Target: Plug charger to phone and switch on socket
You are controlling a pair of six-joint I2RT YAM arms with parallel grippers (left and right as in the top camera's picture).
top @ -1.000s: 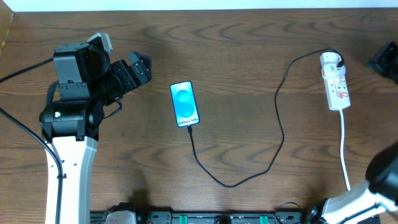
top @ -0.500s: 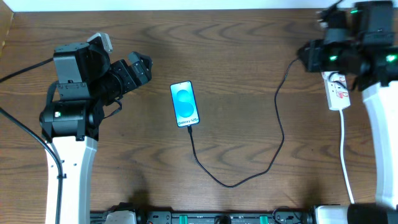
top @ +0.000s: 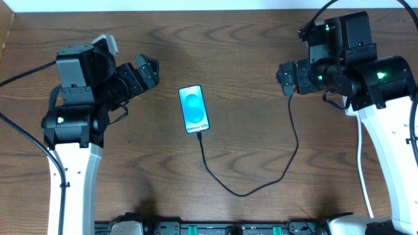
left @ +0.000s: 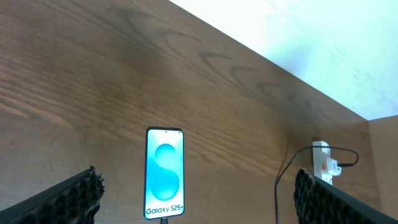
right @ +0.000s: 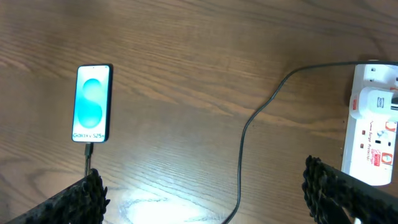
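- L gripper (top: 149, 72): fingers (left: 74, 200) spread wide, nothing btw them. It hangs over bare table (top: 248, 46), left of the phone and apart from it.
- R gripper (top: 285, 77): fingers (right: 339, 190) also wide apart, holding nothing. It is in the air over the charger's upper stretch, left of the socket.
- Phone (top: 194, 109): slim rectangle w/ bright blue screen, black bezel and a white "Galaxy S25" strip at its near end. It lies flat mid-table, btw the two arms.
- Charger (top: 295, 134): thin black cable. Its connector tip (right: 89, 152) meets the phone's bottom edge. The cable loops toward the table front, then climbs right to the socket.
- Socket (right: 373, 140): narrow white strip w/ red markings, at the table's right. A white plug (right: 380, 99) sits near its far end, w/ the black cable leaving it.
- In the overhead view the socket is hidden under the R arm (top: 353, 72); only its white cord (top: 362, 163) shows. Switch position: can't tell.
- Vs 0.5 s ago: the R arm has swung left. Its gripper is now past the cable's top bend, and its body covers the socket, which then showed in part.
- Vs 1 s ago: the R arm was barely in frame at the right edge, and the socket was in full view.
- L arm (top: 75, 124), phone, cable: no change across the three overhead shots.
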